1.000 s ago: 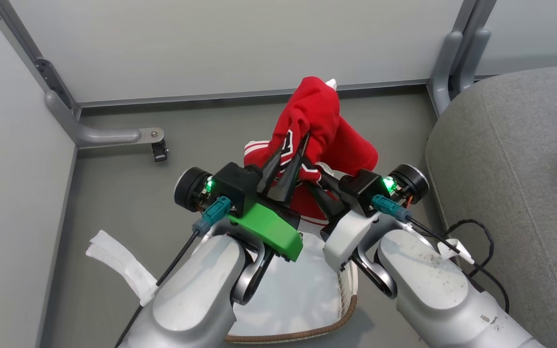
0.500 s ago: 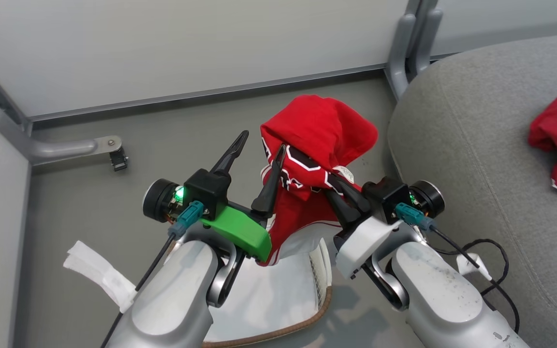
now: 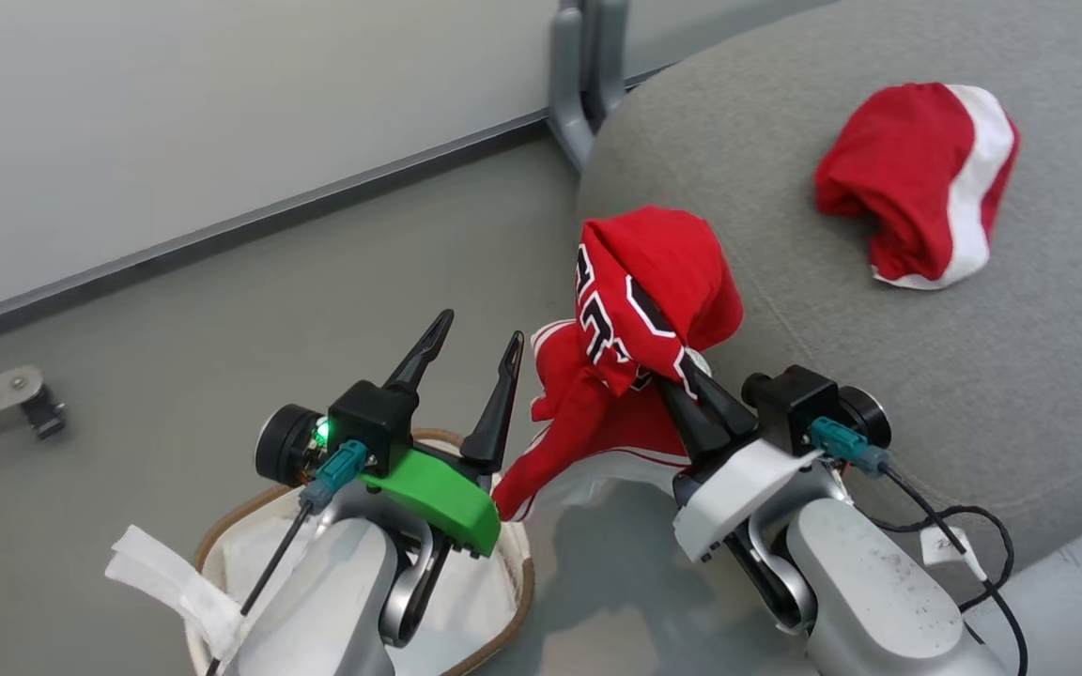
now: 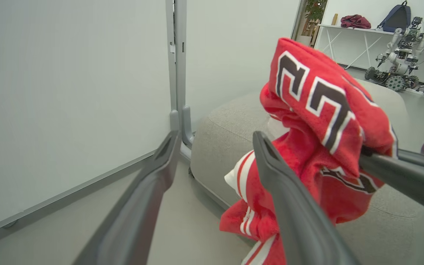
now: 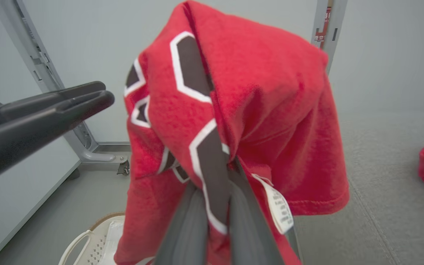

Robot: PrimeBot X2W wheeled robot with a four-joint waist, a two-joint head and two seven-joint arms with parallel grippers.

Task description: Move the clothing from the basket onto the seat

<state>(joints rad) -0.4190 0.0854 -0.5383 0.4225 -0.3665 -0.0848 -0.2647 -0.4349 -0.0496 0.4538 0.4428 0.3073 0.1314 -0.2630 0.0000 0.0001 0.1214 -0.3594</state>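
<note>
Head view — second garment (image 3: 903,178) lies whole on seat (image 3: 1020,394).

A red jersey (image 3: 658,282) with black, white-edged lettering hangs bunched in the air, pinched in the closed right gripper (image 3: 682,390), at the near edge of the large grey upholstered seat (image 3: 879,404). Its white-striped lower end trails down near the rim of the basket (image 3: 522,591). The basket is white, brown-rimmed and lined in white cloth. A second red garment (image 3: 917,202) with a white panel lies crumpled on the seat, well apart from the jersey.
</note>
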